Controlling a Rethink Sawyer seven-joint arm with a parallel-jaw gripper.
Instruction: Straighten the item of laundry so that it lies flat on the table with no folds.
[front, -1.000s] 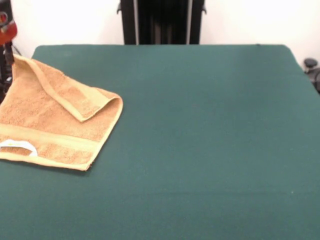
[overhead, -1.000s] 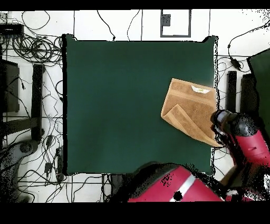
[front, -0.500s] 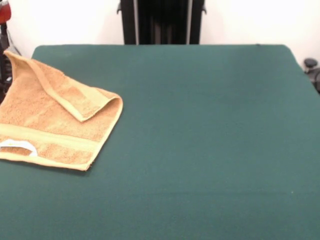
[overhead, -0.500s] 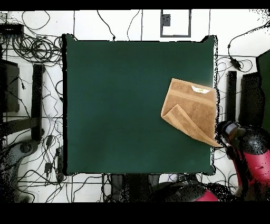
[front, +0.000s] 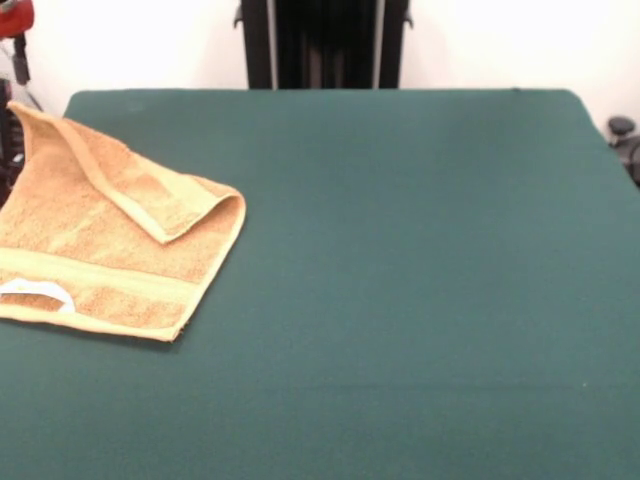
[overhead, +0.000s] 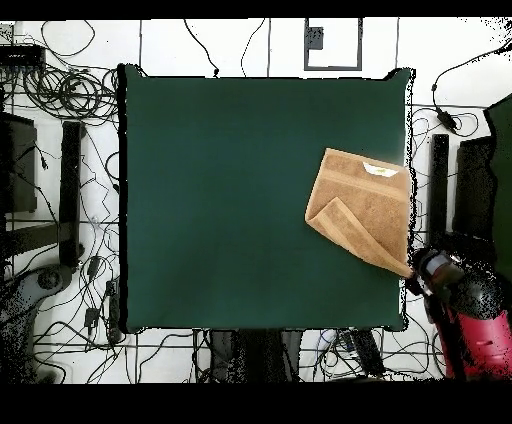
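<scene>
At the table's right edge in the overhead frame, your towel (overhead: 362, 208) lies on the table (overhead: 230, 200), one corner folded over. The gripper (overhead: 432, 272) sits at its lower-right corner, towel running up-left from it; the jaws are open, not gripping it.

Around my table I see a floor (overhead: 230, 45) of pale tiles strewn with black cables (overhead: 70, 95), thickest at one side. Dark boxes (overhead: 18, 162) sit among them. A black-framed square marker (overhead: 333, 43) lies past one edge. Behind stands a white wall (front: 500, 45).
</scene>
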